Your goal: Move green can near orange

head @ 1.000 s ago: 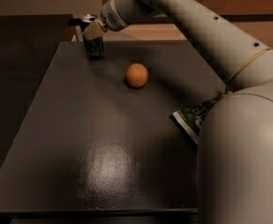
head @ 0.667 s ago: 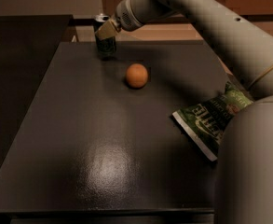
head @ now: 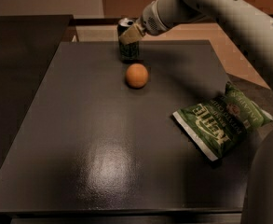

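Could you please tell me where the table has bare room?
Bare: the table's near half left of the chip bag, and the left side beside the orange. Crowded: the far edge, where the gripper grips the green can just behind the orange.

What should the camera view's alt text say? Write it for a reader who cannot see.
The gripper holds the can upright at the table's far edge, just behind the orange and apart from it. A green chip bag lies near the right edge.
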Motion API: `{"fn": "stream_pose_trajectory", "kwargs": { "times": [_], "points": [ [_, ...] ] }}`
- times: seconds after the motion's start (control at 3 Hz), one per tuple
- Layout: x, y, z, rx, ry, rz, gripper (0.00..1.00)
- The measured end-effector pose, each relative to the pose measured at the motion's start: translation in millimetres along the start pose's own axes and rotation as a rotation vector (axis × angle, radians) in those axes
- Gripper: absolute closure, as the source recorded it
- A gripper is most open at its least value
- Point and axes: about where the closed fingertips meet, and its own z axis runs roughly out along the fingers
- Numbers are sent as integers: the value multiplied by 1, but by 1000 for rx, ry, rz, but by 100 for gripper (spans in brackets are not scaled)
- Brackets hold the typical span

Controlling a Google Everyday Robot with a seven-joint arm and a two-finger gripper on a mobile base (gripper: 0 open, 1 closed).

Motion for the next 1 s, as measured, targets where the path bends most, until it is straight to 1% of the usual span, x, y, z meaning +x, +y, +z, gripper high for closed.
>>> {"fn": "stream_pose_trajectory", "kwargs": {
  "times": [0.33,0.67,1.0],
  "points": [
    [23,-7,-19,6,39,24,100],
    [41,-7,-35,0,60,50,100],
    [53,-2,-47,-8,50,72,82]
  ]
}}
